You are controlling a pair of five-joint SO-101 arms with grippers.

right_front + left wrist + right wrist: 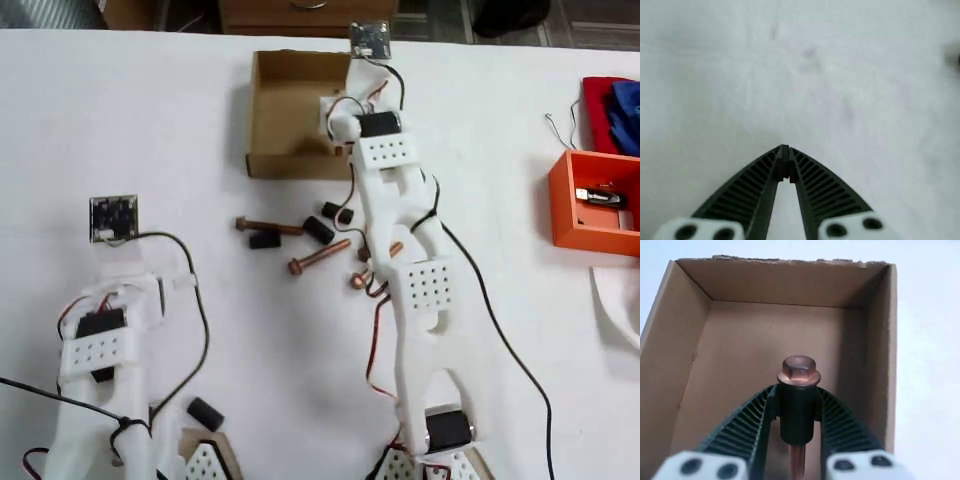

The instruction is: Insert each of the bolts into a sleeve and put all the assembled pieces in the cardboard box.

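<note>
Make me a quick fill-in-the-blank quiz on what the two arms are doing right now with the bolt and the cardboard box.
1. The right gripper, over the cardboard box, is shut on a bolt seated in a black ____.
2. The left gripper, above the bare table, has its jaws ____ with nothing between them.
3. The tray at the table's edge, away from both arms, is coloured ____.

Missing words: sleeve; shut; orange.
</note>
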